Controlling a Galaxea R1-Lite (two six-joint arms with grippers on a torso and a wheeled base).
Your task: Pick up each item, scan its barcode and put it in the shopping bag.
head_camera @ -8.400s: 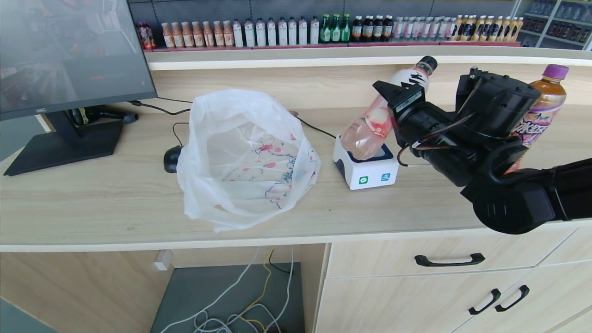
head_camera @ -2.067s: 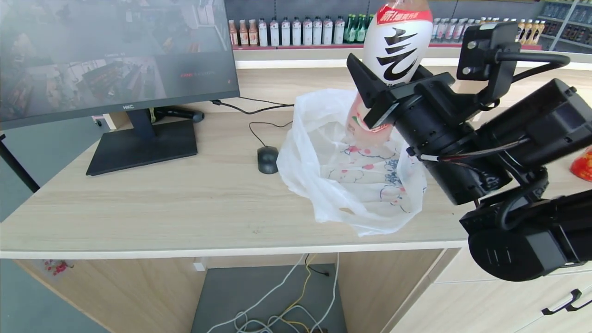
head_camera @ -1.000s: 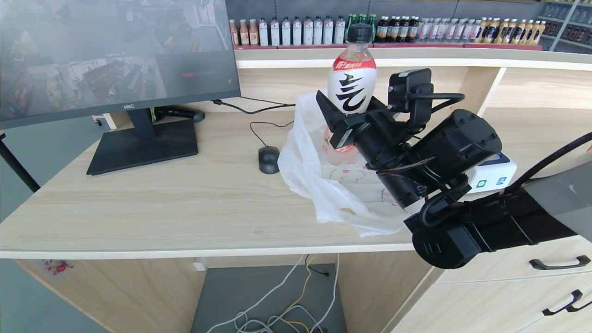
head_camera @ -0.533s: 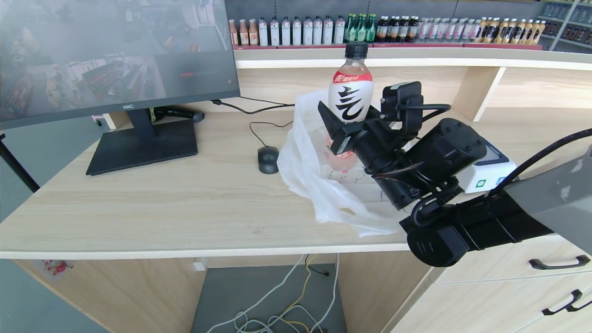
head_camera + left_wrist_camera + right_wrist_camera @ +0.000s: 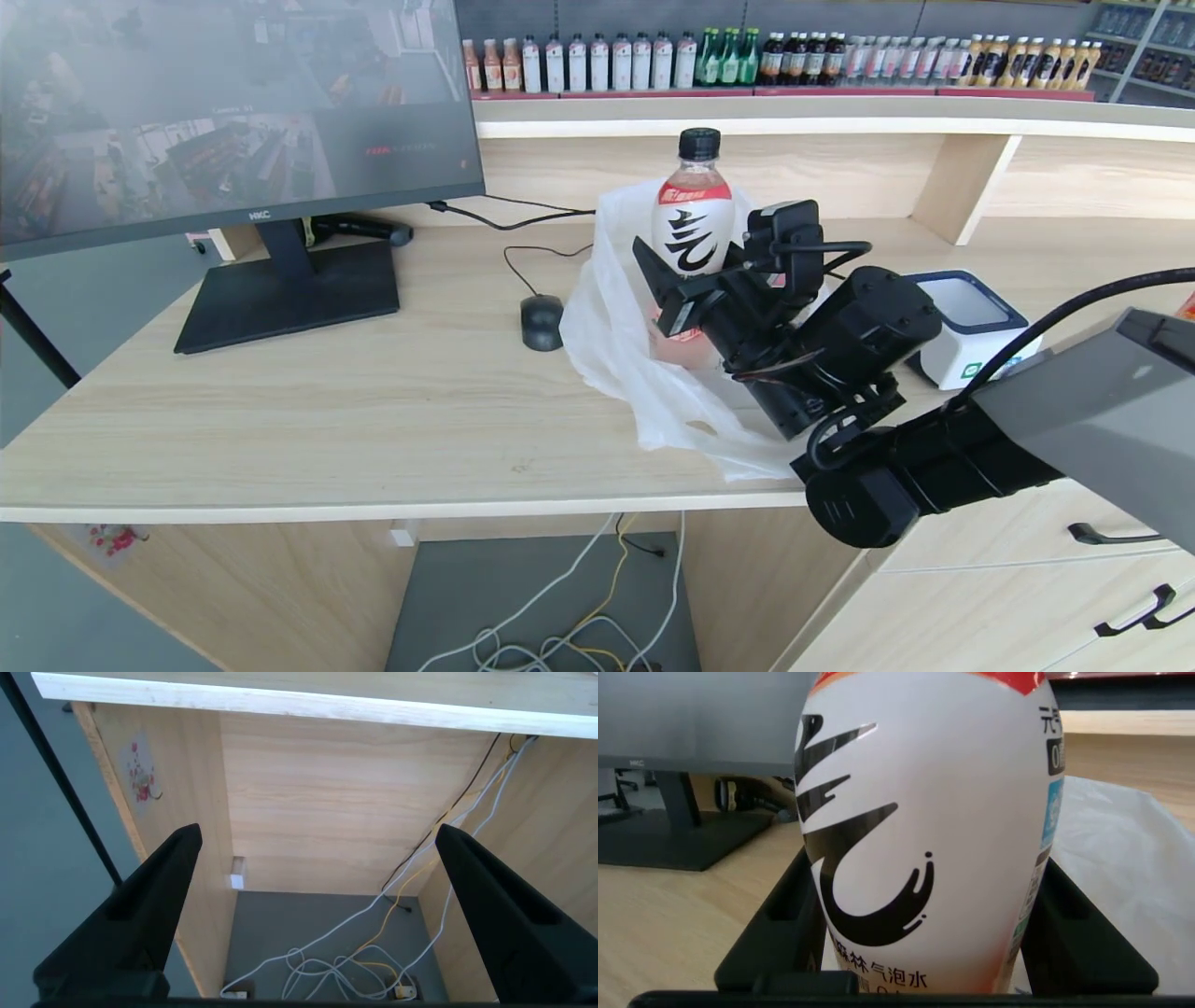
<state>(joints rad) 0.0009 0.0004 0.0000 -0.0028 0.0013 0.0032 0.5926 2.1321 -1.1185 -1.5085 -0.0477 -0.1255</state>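
Now, bottle upright in shopping bag.
Right gripper clamps the bottle; left gripper sits below the counter, fingers spread.

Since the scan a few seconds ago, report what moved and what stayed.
The right gripper, shut on the bottle, carried it from the scanner to the shopping bag and has lowered it upright into its mouth. Bag, scanner, mouse and monitor stayed put.
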